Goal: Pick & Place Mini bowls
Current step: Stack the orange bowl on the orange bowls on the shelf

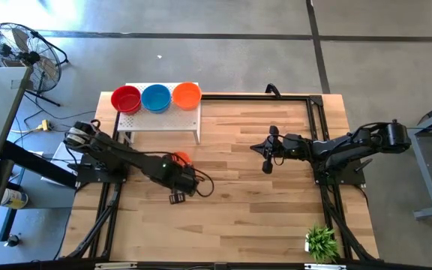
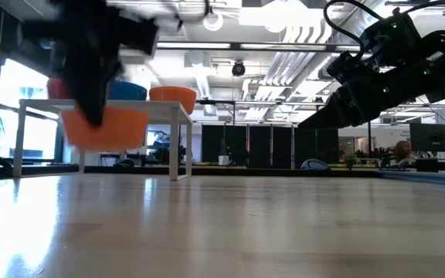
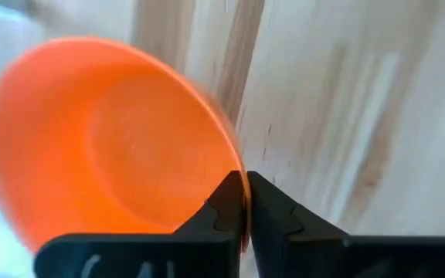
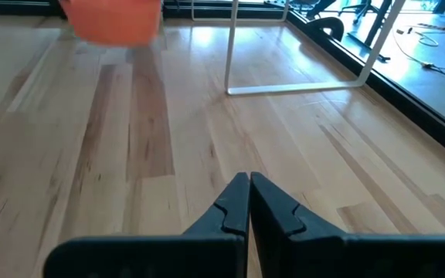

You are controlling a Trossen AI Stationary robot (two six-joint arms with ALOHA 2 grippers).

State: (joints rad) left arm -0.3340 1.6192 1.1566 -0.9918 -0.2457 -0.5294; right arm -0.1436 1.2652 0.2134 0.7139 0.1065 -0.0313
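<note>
Above wood table [image 1: 261, 210] — left tool [image 3: 246, 202] pinching orange bowl [image 3: 107, 147].

Glossy orange plastic bowl [image 3: 107, 139], pale smooth wood-plank table [image 1: 276, 217], white perforated stand [image 1: 160, 120].

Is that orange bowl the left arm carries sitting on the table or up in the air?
In the air: the glossy orange plastic bowl hangs above the tabletop, its rim pinched by the left pincer.

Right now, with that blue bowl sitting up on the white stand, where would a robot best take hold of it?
By the rim, coming down from above. The blue bowl sits upright and open on the white stand, squeezed between the red bowl and the orange bowl, so probably only its front or back rim is free for fingers.
</note>
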